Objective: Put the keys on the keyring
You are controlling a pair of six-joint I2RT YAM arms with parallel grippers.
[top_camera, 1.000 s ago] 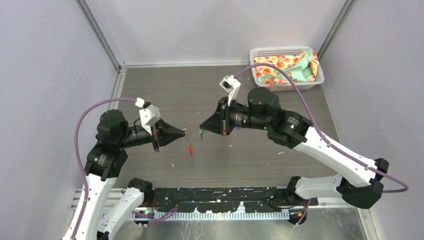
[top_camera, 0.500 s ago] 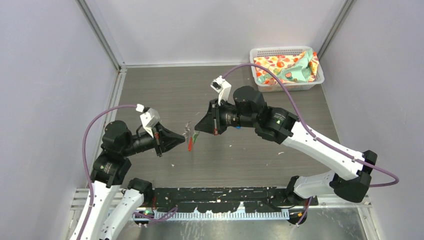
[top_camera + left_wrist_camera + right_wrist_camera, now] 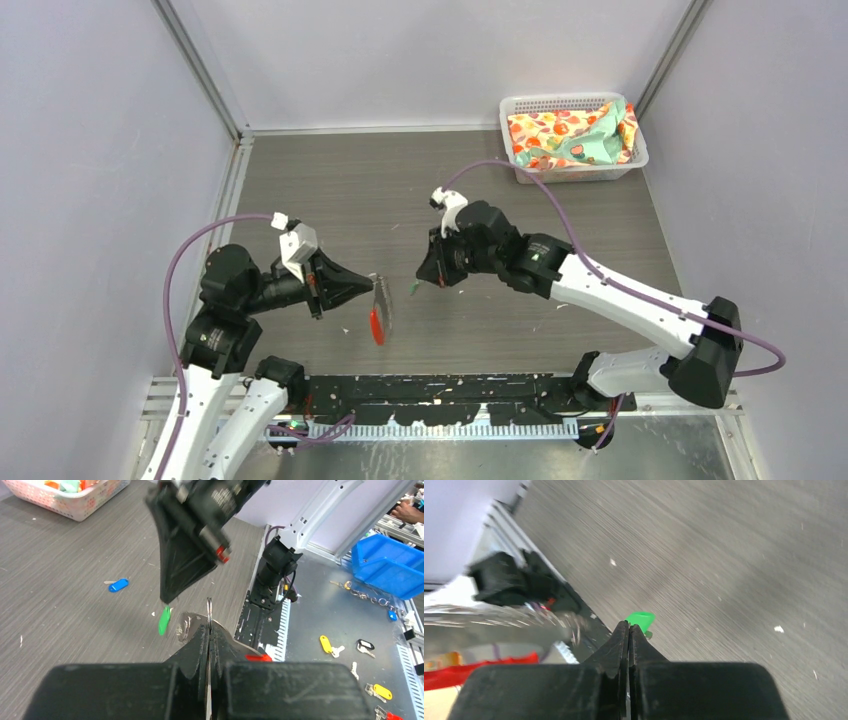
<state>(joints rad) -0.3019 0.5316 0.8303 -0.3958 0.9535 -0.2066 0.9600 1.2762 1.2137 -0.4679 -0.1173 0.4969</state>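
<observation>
On the left, the left tool (image 3: 371, 287) is held high over the dark counter (image 3: 330, 190), pointed toward the middle, and its fingers are pressed together on the thin wire of the keyring (image 3: 384, 299). The ring is gripped at its edge and stands out past the fingertips, off the counter, while its flat red tag (image 3: 375, 325) hangs below, toward the near edge. In the left wrist view a sliver of wire is seen rising upright out of the shut jaws, with a silvery loop just to its left. Just to the right of the ring, the green key (image 3: 412, 289) is held in the air. A small gap between it and the wire is seen from above, so the key is not yet on the ring. Only the green head is shown; the blade cannot be made out. The key is pinched at the very tip of the right tool (image 3: 421, 279), whose fingers are closed tight on it with the head sticking out beyond them. The blue key (image 3: 118, 585) is seen only from the left wrist, lying flat on the counter beyond the right tool and well apart from the ring. At the far right corner a white basket (image 3: 520, 105) is set, filled with patterned cloth (image 3: 570, 135).
</observation>
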